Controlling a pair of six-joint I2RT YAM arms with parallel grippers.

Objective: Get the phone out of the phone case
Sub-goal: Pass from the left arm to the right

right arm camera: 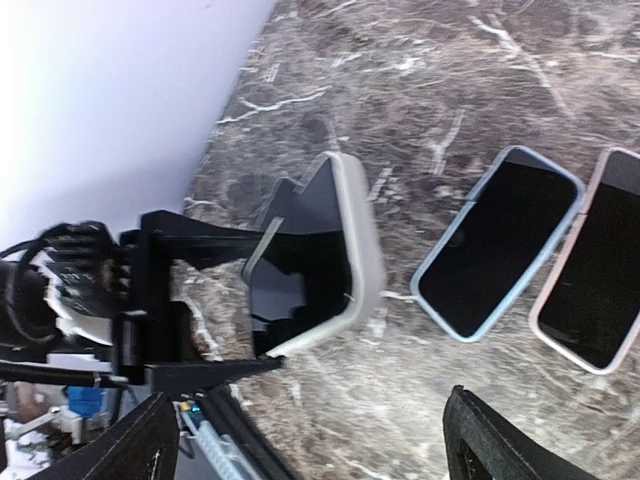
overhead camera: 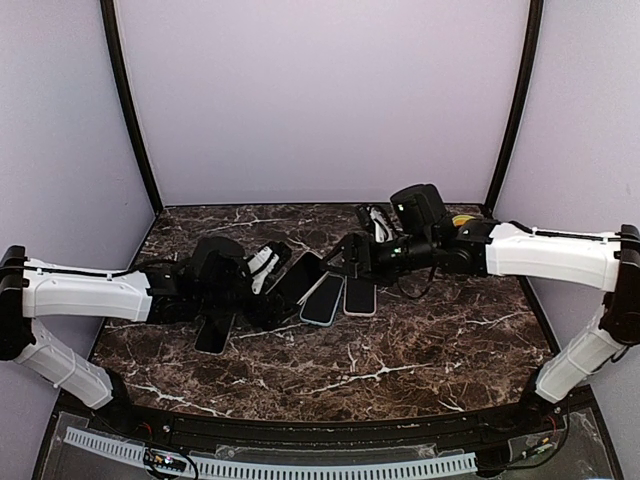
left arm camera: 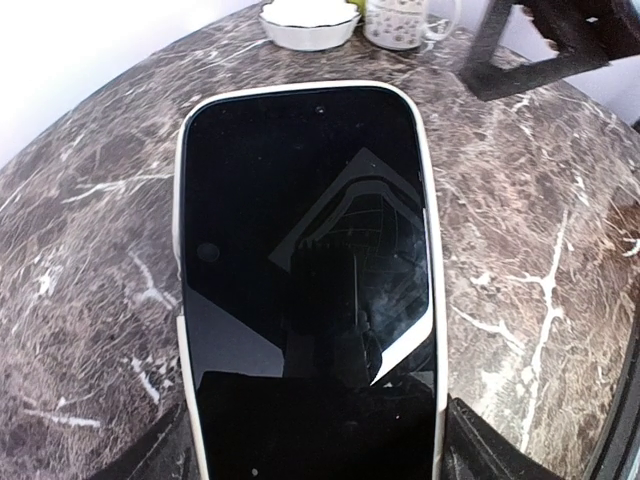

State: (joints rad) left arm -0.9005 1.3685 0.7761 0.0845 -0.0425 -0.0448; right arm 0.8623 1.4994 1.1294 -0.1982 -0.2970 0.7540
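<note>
The phone (left arm camera: 305, 270), its black screen facing the camera, sits in a cream phone case (left arm camera: 430, 250) and fills the left wrist view. My left gripper (left arm camera: 315, 455) is shut on the cased phone's long edges and holds it tilted above the table (overhead camera: 300, 278). In the right wrist view the same case (right arm camera: 350, 230) shows edge-on between the left arm's black fingers (right arm camera: 205, 368). My right gripper (right arm camera: 320, 450) is open, empty, and a short way from the case's free end. From above it (overhead camera: 347, 258) hangs just right of the held phone.
A phone in a blue case (overhead camera: 322, 300) and one in a pink case (overhead camera: 360, 297) lie side by side on the marble table (overhead camera: 420, 350) below the right gripper. A black phone (overhead camera: 213, 332) lies under the left arm. A white bowl (left arm camera: 308, 22) and a mug (left arm camera: 400, 22) stand at the back.
</note>
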